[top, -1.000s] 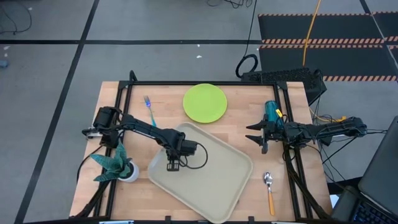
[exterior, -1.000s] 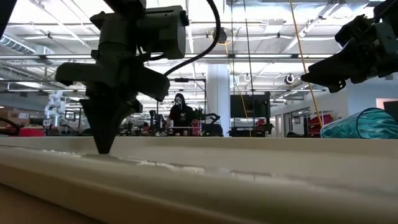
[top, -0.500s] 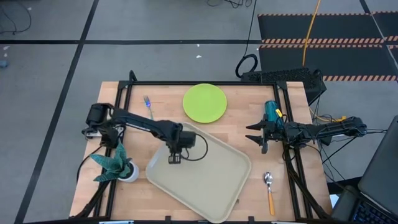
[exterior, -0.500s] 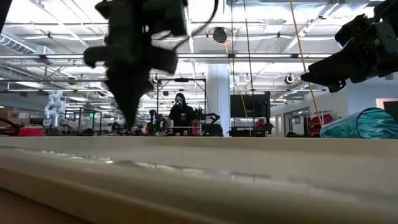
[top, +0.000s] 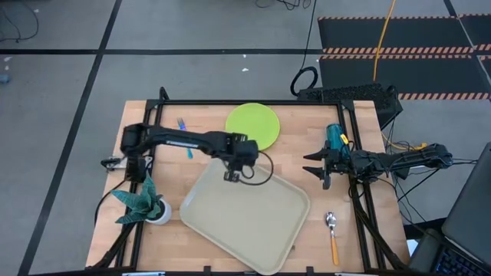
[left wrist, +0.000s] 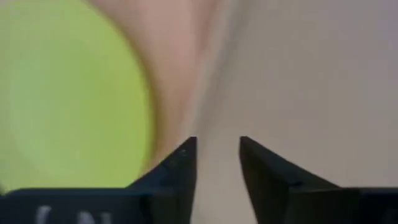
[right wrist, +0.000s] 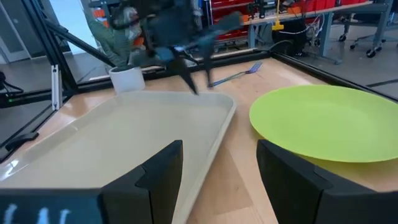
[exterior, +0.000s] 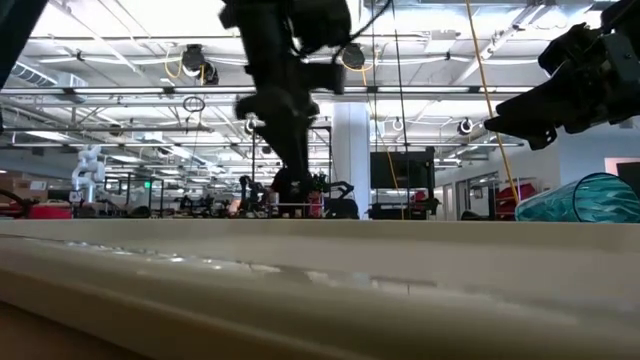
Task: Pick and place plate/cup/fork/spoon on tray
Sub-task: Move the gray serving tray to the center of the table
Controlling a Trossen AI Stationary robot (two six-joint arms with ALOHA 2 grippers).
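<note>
Nothing has been loaded so far, as far as the views show: the tray [top: 245, 215] lies bare in the middle of the counter [top: 138, 123], a little skewed, with all four items outside it. The plate [top: 252, 126] sits flat at the far edge, just beyond the tray's far corner and seemingly just clear of its rim. The fork [top: 183, 130] lies on the bare wood to the far left, well apart from the tray. The cup [top: 334, 138] lies on its side at the right, just beside the right arm, and the spoon [top: 331, 234] rests on the near right, just off the tray's right edge. So every placement is still to do. The left pincer [top: 231, 175] hangs over the tray's far corner, between tray and plate, its fingers [left wrist: 180, 168] a little spread with nothing between them; its wrist view is blurred, so whether it touches the rim is hard to say. The right pincer [top: 313, 170] waits at the right side of the counter, fingers spread wide and holding nothing. A potted plant [top: 142, 201] stands at the near left corner, apart from everything in play.
</note>
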